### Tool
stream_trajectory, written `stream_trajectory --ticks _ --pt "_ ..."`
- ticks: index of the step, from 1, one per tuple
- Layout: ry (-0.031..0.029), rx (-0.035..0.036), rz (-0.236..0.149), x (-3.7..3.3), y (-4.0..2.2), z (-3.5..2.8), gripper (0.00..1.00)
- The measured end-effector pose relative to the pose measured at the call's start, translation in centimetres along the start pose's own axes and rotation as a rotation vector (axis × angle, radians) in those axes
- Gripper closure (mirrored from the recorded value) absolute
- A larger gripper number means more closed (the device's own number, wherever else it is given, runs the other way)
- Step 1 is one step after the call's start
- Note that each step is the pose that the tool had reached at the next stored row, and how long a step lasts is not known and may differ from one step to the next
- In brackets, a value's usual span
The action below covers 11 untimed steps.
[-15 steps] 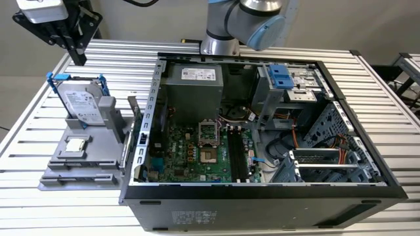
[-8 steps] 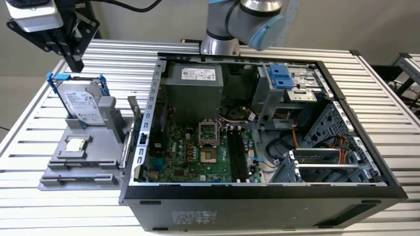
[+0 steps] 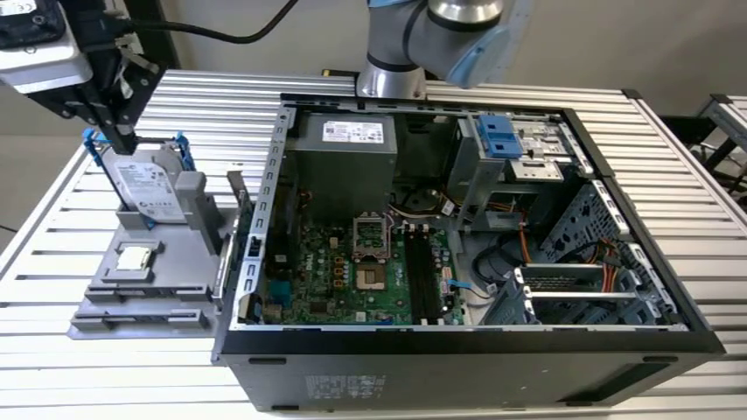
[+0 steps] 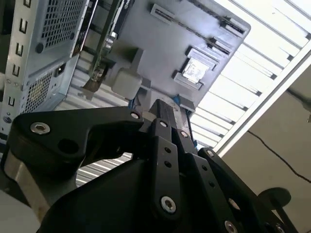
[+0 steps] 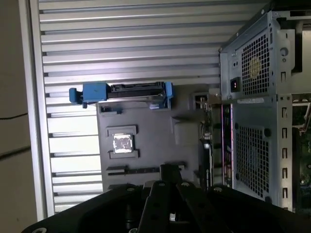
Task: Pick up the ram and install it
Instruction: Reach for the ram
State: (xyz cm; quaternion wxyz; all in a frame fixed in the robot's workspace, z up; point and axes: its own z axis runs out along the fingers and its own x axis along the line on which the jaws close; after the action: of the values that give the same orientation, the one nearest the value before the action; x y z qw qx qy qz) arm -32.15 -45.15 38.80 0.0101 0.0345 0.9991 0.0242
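Observation:
The ram (image 3: 238, 206) is a thin dark stick standing on its long edge in the grey holder (image 3: 111, 289), at the end farthest from the hard drive. It shows in both wrist views (image 4: 103, 43) (image 5: 212, 145). My gripper (image 3: 121, 138) hangs above the far end of the holder, just over the top of the upright hard drive (image 3: 152, 185) in its blue frame, and apart from the ram. Its fingers (image 4: 164, 109) (image 5: 168, 170) are drawn together, shut, with nothing visible between them. The motherboard's black slots (image 3: 422, 276) lie inside the open case.
A small square silver chip (image 3: 136, 256) (image 5: 122, 143) sits in the holder. The open case (image 3: 251, 262) stands at the exterior view's right of the holder, its wall close by. Slatted table (image 3: 47, 254) surrounds both.

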Motion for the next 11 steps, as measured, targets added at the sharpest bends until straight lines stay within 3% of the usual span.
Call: stream_trajectory --ticks 9,11 --pt "0.0001 0.0000 0.000 -0.32 -4.10 0.06 1.00" --pt "0.0005 0.0000 0.000 -0.38 -4.59 0.07 1.00"
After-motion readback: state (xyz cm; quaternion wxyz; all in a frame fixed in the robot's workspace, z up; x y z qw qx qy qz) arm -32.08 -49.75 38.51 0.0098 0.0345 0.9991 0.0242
